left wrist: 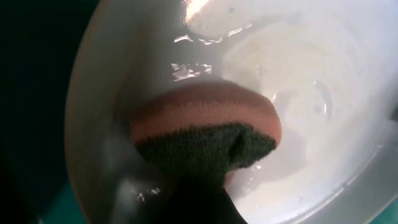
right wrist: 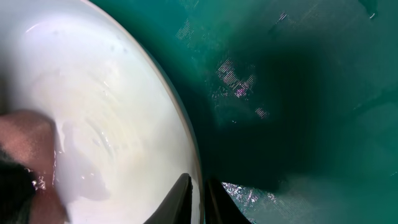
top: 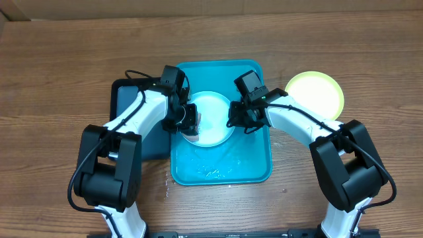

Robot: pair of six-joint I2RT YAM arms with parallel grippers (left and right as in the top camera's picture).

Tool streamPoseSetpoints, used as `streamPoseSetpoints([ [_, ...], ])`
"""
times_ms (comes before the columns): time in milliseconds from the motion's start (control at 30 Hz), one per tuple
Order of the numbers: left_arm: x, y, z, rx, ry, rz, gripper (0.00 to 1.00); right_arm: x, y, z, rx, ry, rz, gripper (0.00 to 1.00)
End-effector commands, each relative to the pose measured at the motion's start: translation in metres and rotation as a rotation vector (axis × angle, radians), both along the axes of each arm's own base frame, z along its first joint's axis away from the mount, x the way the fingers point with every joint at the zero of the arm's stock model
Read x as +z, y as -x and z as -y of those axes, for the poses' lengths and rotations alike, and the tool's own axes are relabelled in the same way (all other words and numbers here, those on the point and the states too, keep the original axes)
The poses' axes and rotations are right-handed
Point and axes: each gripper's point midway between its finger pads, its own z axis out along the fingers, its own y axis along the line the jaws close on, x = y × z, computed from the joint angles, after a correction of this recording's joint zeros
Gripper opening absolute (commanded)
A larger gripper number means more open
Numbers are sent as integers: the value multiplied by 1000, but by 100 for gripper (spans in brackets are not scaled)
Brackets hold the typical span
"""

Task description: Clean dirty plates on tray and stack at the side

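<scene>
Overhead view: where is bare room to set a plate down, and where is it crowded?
Bare table lies right of the yellow-green plate and along the far edge behind the turquoise tray. The tray's near strip is free but wet. Crowded: tray middle, where left hand with sponge and right hand meet on the pale plate.

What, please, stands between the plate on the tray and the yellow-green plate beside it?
Only the tray's raised rim and the right gripper, its fingers pinching the edge of the pale plate; nothing else visible.

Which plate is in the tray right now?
The pale blue plate, lying in the tray with the sponge on it. The yellow-green plate lies outside the tray, on the table.
</scene>
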Motion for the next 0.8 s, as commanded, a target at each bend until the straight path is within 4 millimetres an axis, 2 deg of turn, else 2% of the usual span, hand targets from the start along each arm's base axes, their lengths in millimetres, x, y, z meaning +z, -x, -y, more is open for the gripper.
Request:
streamPoseSetpoints([
  [0,-9,7,-10,48,-53,-4,4,2,1,-2,8,-4,8,11],
  [67,-7,7,-3,43,-10,-10,4,2,1,-2,8,-4,8,10],
  [200,3,6,26,15,157,-12,6,2,1,-2,8,-4,9,10],
  [267,10,5,38,0,235,-10,4,2,1,-2,8,-4,8,10],
  [333,16,2,45,-6,286,-3,4,2,1,-2,8,-4,8,10],
  [433,27,-8,41,1,295,16,4,2,1,-2,9,-4,8,11],
  [533,47,-19,32,-12,293,46,4,2,1,-2,8,-4,8,21],
  [600,58,-26,27,-17,284,71,4,2,1,-2,8,-4,8,24],
  [667,59,-30,18,-3,241,83,5,2,1,-2,8,-4,9,24],
  [767,47,-27,3,17,148,71,5,2,1,-2,8,-4,9,24],
])
